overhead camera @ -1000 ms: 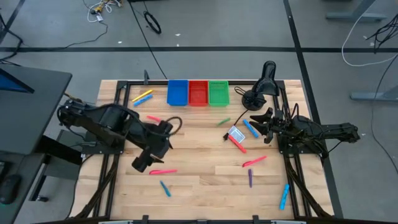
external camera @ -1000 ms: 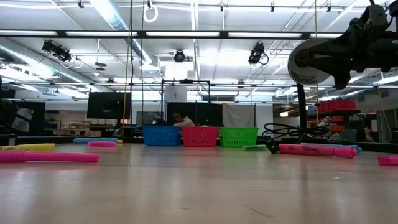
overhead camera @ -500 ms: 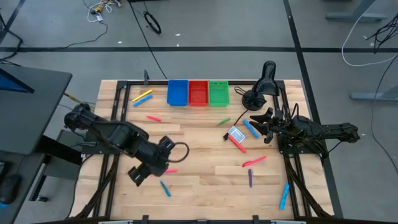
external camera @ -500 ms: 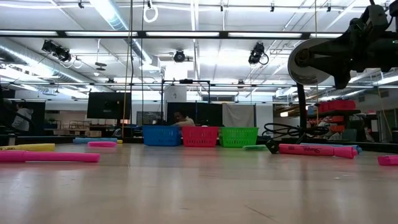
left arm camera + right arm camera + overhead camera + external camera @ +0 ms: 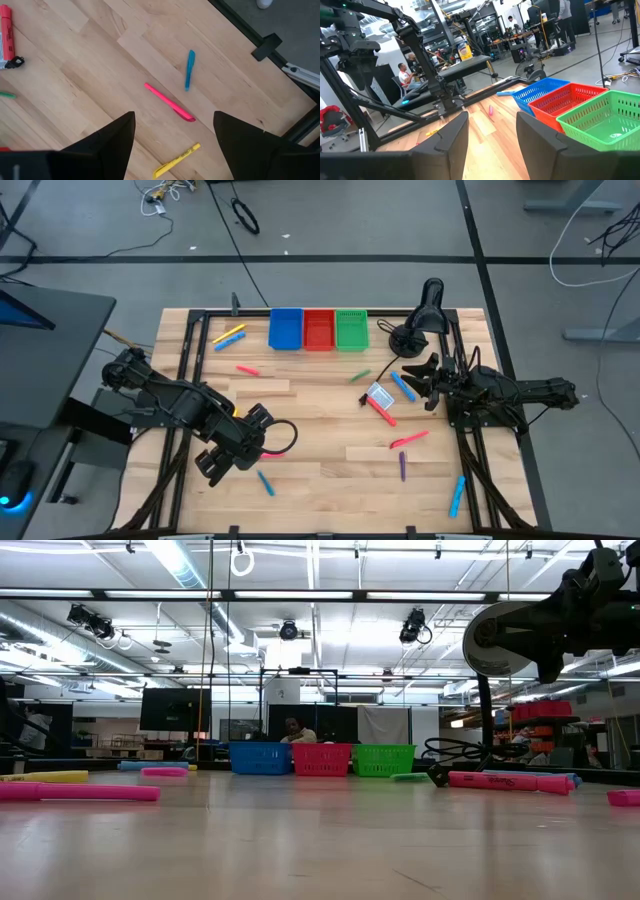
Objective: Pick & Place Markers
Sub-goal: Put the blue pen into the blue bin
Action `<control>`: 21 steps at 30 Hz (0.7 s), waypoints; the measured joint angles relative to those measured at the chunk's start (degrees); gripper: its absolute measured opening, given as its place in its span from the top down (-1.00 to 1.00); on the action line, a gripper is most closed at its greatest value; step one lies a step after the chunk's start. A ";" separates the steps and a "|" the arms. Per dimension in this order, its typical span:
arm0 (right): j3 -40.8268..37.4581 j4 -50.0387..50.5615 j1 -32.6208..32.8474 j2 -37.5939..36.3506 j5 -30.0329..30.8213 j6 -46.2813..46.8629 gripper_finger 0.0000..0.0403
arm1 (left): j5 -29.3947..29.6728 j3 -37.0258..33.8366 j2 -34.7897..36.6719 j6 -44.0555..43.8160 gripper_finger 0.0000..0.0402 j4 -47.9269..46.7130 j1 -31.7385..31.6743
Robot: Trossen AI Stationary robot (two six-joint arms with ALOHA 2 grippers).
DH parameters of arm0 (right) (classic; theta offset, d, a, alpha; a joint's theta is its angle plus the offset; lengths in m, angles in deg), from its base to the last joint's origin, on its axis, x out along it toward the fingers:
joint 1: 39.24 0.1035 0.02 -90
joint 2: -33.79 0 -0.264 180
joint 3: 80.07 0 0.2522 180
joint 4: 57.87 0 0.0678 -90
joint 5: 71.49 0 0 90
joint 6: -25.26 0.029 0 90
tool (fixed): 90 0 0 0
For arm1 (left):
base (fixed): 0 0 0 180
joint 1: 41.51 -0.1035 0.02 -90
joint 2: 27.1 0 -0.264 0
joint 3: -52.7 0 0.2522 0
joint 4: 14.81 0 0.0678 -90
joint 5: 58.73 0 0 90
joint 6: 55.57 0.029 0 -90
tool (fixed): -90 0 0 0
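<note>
Over the near left part of the table (image 5: 320, 470), the left gripper (image 5: 212, 466) hangs with its fingers spread wide and empty, above a pink marker (image 5: 170, 103); a blue marker (image 5: 189, 69) and a yellow marker (image 5: 176, 160) lie close by. Other markers are scattered across the wood, none visibly in the bins (image 5: 318, 329). To grip well, it should probably turn so its fingers straddle the pink marker across its width, then drop straight down. The right gripper (image 5: 424, 381) waits at the right side, fingers apart, holding nothing.
</note>
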 joint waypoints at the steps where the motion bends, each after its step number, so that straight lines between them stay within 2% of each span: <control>1: 0.01 0.00 -0.01 0.00 0.01 0.00 0.17 | 0.00 0.00 0.00 0.06 -0.36 0.00 0.00; 21: -0.01 0.09 0.01 0.00 0.01 0.00 0.17 | -0.59 -0.39 -5.64 -0.25 -0.36 -2.71 2.27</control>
